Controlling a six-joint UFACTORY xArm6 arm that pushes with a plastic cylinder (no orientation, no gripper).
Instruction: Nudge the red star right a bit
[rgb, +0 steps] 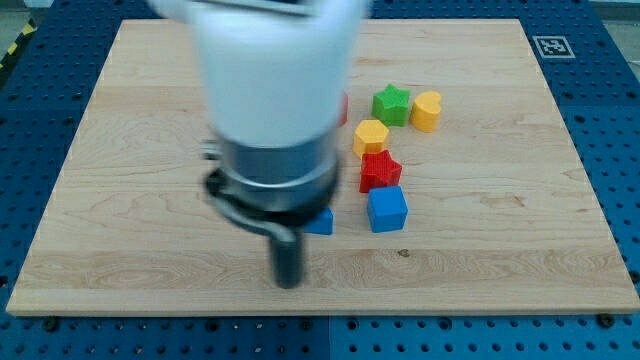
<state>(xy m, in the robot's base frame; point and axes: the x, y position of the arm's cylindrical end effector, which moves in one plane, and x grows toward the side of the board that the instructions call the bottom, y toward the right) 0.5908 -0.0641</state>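
The red star (379, 171) lies near the middle of the wooden board (120, 150), between a yellow hexagon (370, 136) just above it and a blue cube (387, 209) just below it. My tip (288, 282) rests on the board toward the view's bottom, well to the left of and below the red star, apart from it. The arm's large white and dark body hides the board's middle left.
A green star (392, 104) and a yellow heart-like block (427, 110) sit above the yellow hexagon. Another blue block (320, 221) peeks out right of the arm, and a red block (344, 108) is mostly hidden behind it.
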